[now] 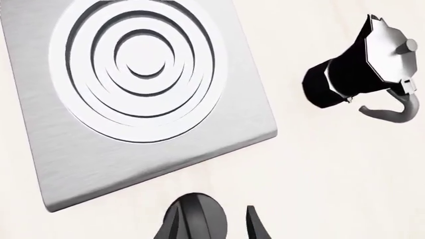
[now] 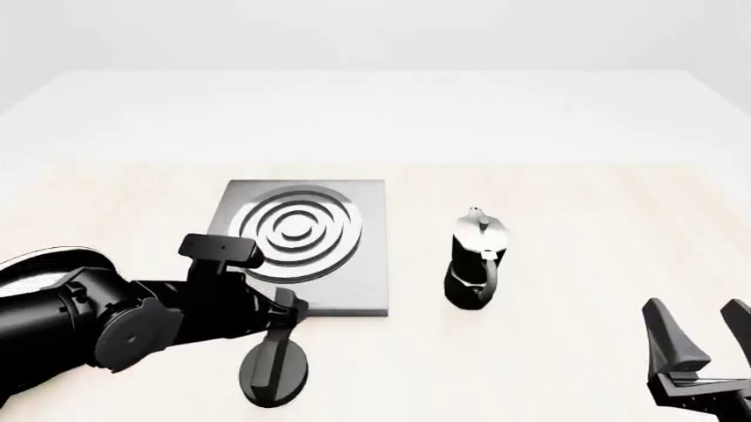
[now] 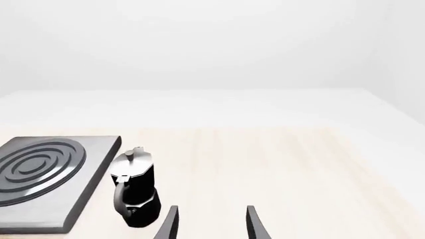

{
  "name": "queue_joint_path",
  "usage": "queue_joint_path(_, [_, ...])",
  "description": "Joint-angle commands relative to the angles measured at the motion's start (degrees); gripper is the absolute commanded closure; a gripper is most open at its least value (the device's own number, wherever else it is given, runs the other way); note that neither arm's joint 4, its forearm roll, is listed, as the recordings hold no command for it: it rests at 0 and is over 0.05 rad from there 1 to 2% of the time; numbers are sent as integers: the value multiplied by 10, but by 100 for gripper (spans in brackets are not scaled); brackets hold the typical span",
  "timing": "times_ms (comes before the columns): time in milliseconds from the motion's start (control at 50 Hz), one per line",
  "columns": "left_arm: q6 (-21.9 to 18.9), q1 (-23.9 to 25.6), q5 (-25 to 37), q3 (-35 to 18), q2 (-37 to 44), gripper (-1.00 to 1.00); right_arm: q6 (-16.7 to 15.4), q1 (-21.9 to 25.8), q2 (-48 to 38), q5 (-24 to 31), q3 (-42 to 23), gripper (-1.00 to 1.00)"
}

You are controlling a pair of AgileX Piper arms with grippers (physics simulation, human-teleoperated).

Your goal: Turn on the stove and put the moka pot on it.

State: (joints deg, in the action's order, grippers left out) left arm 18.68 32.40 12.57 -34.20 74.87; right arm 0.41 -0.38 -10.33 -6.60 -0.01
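Left gripper (image 2: 281,338) sitting right at knob (image 2: 273,373), one finger each side of it; whether pinching yet, can't tell. Knob's ridge (image 1: 189,219) running along fingers, twist next. Right gripper (image 2: 702,332) gaping, idle; moka pot (image 2: 476,261) standing ahead-left of it, beside stove (image 2: 352,290), not on it.

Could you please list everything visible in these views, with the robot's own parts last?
stove: one, grey slab with silver-white rings, left of centre on the table.
knob: one, black oval, on the table in front of the stove, at the left hand.
moka pot: one, silver top and black base, upright, right of the stove and apart from it.
table: one, pale wood.
left hand: one, black, around the knob.
right hand: one, black, open, near right, holding nothing.
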Motion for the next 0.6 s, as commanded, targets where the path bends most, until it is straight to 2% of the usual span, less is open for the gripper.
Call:
queue_joint_path(20, [6, -1, -15, 1, 23, -100, 0, 0, -3, -2, 0, -100])
queue_joint_path(600, [0, -8, -54, 15, 66, -100, 1, 1, -5, -4, 0, -100])
